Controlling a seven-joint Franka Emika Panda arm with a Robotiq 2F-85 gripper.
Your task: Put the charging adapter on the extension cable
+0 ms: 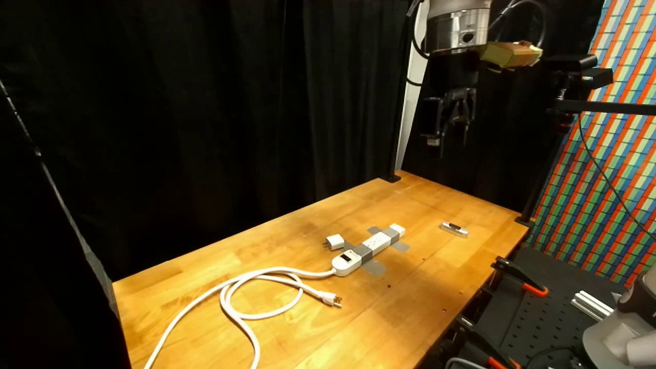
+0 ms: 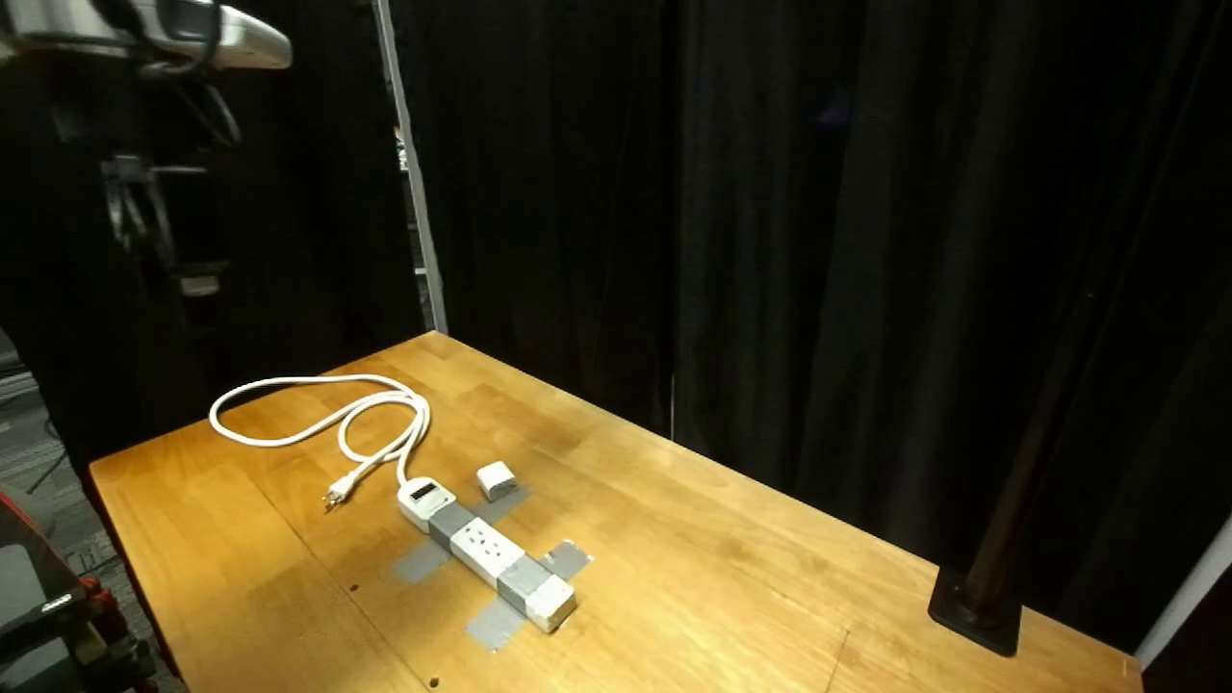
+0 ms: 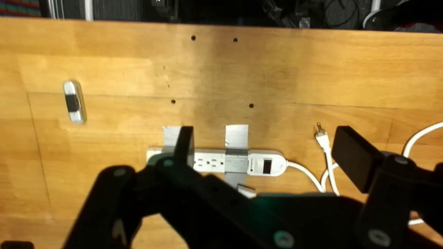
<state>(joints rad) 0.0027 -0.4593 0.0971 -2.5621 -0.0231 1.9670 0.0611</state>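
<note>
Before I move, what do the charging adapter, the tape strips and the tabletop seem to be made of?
Charging adapter: probably plastic, judging by its smooth white shell.
Tape strips: likely duct tape, dull grey, one end ragged.
Tabletop: likely wood, perhaps laminate, satin sheen, from its grain and seams.

Operator: Wrist-view obstructions?
Technician: The gripper [image 3: 269,152] partly covers the charging adapter [image 3: 247,192] and the power strip [image 3: 216,160].
Operator: Cropped items?
Technician: The white cord [image 1: 279,269], by an exterior view's lower edge; the robot arm [image 1: 456,28], in both exterior views.
</note>
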